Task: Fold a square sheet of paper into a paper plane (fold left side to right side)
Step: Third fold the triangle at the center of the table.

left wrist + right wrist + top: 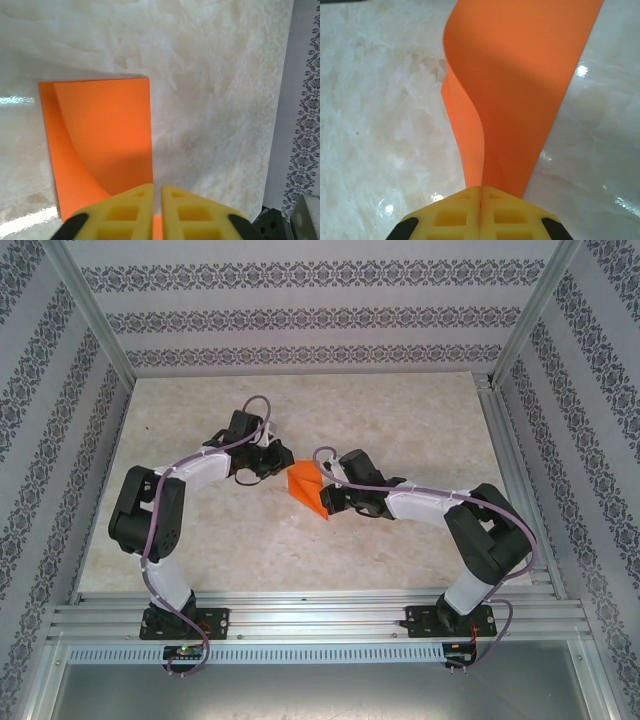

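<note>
Our right gripper (481, 192) has its yellow fingers pressed together on one end of the square sheet of paper (520, 75), which curls up and away from them toward 12 o'clock as a doubled orange band. From above we see the sheet near the middle of the table (400, 410), with the right gripper at its 4 o'clock and the left gripper (272, 462) at its 10 o'clock edge. The left fingers stand almost together, a thin slit between them; whether they pinch the paper we cannot tell.
</note>
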You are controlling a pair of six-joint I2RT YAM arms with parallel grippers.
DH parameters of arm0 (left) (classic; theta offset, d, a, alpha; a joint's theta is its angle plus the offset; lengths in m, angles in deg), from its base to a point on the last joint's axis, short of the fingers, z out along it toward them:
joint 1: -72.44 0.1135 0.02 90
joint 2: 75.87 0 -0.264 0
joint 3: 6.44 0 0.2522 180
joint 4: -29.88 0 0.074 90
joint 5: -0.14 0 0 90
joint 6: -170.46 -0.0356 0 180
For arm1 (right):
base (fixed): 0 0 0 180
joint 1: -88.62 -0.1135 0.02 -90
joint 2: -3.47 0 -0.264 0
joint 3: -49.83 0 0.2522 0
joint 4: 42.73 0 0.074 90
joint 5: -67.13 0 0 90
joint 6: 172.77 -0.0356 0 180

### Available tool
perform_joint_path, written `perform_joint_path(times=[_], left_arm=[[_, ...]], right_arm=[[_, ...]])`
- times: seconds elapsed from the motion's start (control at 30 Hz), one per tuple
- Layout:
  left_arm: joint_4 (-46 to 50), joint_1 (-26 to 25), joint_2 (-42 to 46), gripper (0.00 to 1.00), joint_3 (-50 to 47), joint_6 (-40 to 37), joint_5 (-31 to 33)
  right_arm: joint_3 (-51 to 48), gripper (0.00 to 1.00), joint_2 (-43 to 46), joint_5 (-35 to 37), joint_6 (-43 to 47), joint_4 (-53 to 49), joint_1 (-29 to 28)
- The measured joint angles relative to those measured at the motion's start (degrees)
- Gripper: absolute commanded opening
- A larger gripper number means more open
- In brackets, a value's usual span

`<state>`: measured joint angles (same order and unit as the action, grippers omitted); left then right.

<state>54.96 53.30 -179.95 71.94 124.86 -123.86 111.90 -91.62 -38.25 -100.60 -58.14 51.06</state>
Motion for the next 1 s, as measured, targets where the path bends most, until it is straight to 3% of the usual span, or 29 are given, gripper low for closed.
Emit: perform_joint_path(times=[0.13,0.33,0.53,0.63,0.8,1.0], left_arm=[[-2.82,-0.11,-4.09,0.06,-1.64,1.55,-0.48],[-4.92,-0.09,-4.50,0.27,-3.19,3.04,-0.44],[-4.81,0.20,0.11,0.38,-4.11,2.73,0.04],[-4.83,0.66,3.04,0.32,-4.92,2.64,0.42],[-6.01,1.09,5.75,0.11,-8.90,3.06,1.07],[-8.13,1.07,4.31,0.01,-14.49,5.05,0.70]], right_arm=[[-0.07,0.00,0.02,-1.03,-0.33,0.00,0.20],[-0.07,0.00,0.02,-1.29,-0.31,-0.07,0.22],[-0.07,0.00,0.02,-1.31,-0.31,-0.04,0.22],[-0.07,0.00,0.02,-1.49,-0.31,-0.04,0.22],[-0.07,0.00,0.02,-1.64,-0.37,-0.02,0.22],[-0.07,0.00,0.00,-2.25,-0.59,-0.02,0.22]])
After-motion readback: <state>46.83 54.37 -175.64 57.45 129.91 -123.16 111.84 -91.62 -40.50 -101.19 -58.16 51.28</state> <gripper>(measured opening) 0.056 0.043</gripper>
